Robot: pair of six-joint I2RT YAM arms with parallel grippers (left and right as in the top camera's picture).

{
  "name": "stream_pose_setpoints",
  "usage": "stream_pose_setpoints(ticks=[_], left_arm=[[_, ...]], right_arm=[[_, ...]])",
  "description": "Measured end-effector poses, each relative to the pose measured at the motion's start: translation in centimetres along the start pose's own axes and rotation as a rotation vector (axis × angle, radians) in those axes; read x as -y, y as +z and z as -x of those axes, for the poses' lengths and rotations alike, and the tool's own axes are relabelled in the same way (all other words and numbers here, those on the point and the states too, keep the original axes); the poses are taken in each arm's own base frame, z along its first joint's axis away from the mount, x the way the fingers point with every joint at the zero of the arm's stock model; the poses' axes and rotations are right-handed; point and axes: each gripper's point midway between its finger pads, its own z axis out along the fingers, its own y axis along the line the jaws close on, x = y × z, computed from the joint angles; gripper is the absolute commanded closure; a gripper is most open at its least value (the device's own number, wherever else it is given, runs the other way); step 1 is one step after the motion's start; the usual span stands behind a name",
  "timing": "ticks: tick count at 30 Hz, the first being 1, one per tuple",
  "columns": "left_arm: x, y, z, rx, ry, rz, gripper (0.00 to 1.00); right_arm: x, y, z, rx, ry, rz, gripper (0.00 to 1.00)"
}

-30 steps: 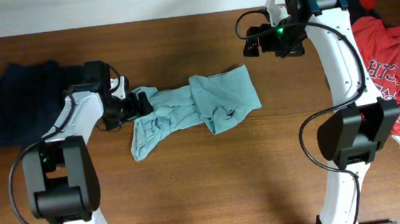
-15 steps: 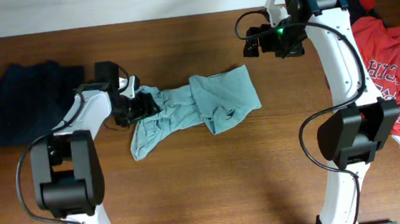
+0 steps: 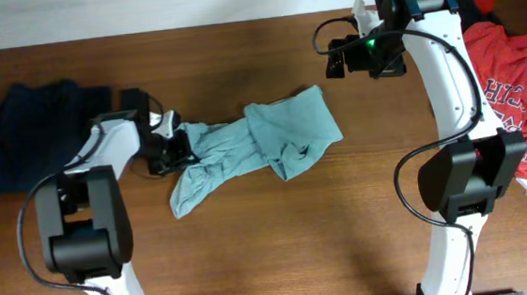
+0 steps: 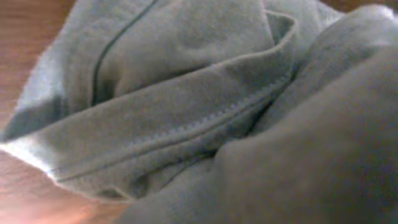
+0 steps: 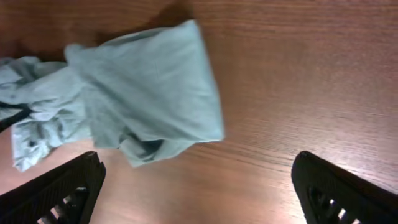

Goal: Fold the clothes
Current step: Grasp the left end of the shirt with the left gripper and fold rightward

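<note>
Left gripper (image 3: 175, 147) at crumpled left end of pale T-shirt (image 3: 272, 135), closed on it; right gripper (image 3: 339, 59) agape, well apart.

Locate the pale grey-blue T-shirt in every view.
Overhead: pale grey-blue cloth T-shirt crumpled mid-table, left end at the left claw.
Left wrist: T-shirt fills nearly the whole frame.
Right wrist: T-shirt upper left.
Shared landmark: brown wooden tabletop beneath it.
</note>
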Motion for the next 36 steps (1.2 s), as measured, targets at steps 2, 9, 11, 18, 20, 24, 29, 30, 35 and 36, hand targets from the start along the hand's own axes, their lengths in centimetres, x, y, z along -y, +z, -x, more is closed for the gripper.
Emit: stream_pose_setpoints(ticks=[2,9,11,18,20,24,29,30,35,36], left_arm=[[-0.8,-1.4,0.2,0.018,-0.023,0.003,0.99],[-2.1,-7.8,1.1,0.147,-0.038,0.011,0.99],[-1.8,-8.4,1.3,0.165,-0.022,0.011,0.99],[1.3,-8.5,1.9,0.177,0.066,0.004,0.99],[2.8,-8.7,2.4,0.19,0.106,-0.001,1.0],[6.0,-9.6,3.6,0.229,0.187,-0.017,1.0],[9.0,-10.8,4.7,0.277,0.257,-0.034,0.99],[9.3,-10.8,4.8,0.281,0.265,-0.034,0.99],[10.4,-9.9,4.4,0.277,0.299,0.014,1.0],[10.8,-9.7,4.3,0.277,0.309,0.024,0.99]], right_arm=[[0.1,0.0,0.0,0.0,0.0,-0.004,0.01],[0.1,0.0,0.0,0.001,0.0,-0.008,0.01],[0.1,0.0,0.0,0.001,0.0,-0.008,0.01],[0.2,0.0,-0.3,-0.013,0.004,-0.009,0.01],[0.2,0.2,-0.6,-0.025,0.006,-0.009,0.01],[0.5,1.1,-1.4,-0.061,0.016,-0.012,0.01],[1.2,3.1,-3.0,-0.126,0.033,-0.016,0.01],[1.3,3.6,-3.4,-0.138,0.035,-0.017,0.01],[1.6,5.5,-4.2,-0.166,0.044,-0.002,0.0],[1.6,6.0,-4.5,-0.173,0.046,0.005,0.0]])
